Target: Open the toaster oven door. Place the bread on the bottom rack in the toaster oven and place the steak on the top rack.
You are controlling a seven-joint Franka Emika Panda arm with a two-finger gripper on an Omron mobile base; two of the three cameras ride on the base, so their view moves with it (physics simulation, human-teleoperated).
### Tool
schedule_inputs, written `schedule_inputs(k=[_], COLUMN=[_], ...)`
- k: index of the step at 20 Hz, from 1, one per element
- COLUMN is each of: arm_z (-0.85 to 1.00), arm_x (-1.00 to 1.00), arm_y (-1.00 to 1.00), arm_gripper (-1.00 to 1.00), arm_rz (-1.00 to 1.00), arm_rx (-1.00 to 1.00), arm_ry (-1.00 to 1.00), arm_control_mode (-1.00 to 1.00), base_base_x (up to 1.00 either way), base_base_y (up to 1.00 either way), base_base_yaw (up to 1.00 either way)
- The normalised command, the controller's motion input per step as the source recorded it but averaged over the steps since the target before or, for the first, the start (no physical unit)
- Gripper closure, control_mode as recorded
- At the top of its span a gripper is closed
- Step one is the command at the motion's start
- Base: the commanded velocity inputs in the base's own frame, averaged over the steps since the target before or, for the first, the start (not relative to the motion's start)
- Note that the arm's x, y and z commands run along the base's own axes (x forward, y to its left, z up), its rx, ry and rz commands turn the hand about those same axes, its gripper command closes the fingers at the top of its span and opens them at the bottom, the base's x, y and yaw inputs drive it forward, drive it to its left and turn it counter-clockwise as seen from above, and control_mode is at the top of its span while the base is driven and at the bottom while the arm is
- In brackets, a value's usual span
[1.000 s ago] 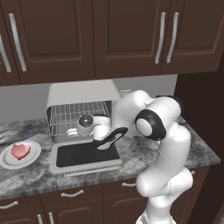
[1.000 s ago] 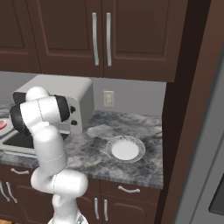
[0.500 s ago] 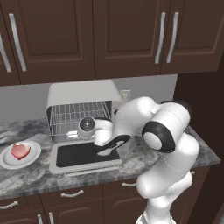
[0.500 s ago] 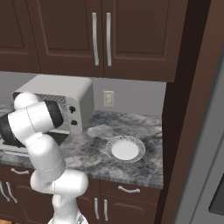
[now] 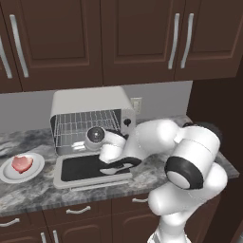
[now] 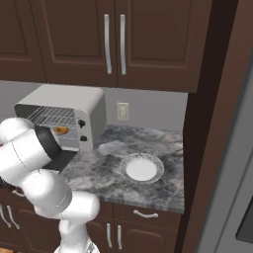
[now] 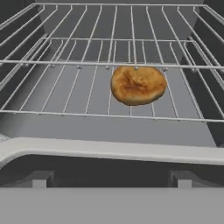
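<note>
Steak (image 5: 22, 163): pinkish-red slab, paler rim, irregular; lies on a white plate (image 5: 9, 176) at the far left of the counter, well apart from the oven.
Toaster oven (image 5: 90, 100): light grey box, rounded top, on the grey marbled counter (image 5: 28, 197) under dark wood cabinets (image 5: 52, 42); dark knobs on its right front panel.
Toaster oven door (image 5: 78, 168): dropped flat toward the front, grey frame, dark glass facing up.
Top rack (image 7: 78, 64): thin silver wire grid, bare.
Bottom rack (image 7: 65, 100): wire grid below it, carrying the bread.
Bread (image 7: 138, 84): small round golden-brown bun, right of centre on the bottom rack, behind the top rack's front wire in the hand view; a brown spot inside the oven in the right base view.
Gripper (image 5: 97, 136): at the oven mouth above the lowered door, pointing in; jaws spread wide, nothing between them.
Arm: white, crosses in front of the oven's right side.
Second plate (image 6: 141, 169): white, on the counter right of the oven, near a wall outlet (image 6: 122, 111).
</note>
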Motion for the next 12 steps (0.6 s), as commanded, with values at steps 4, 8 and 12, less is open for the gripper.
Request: schedule_inputs(k=[4,8,12], arm_z=[0.46,0.46,0.27], arm_x=[-0.12,0.00,0.00], arm_y=[0.10,0.19,0.24], arm_gripper=[-1.00,-1.00,-1.00], arm_rz=[0.14,0.12,0.06], arm_rx=[-0.10,-0.15,-0.24], arm_ry=[0.00,-0.01,-0.06], arm_control_mode=[-1.00,-1.00,-1.00], base_base_x=[0.00,0.00,0.00], base_base_y=[0.00,0.00,0.00], base_base_yaw=[0.00,0.00,0.00])
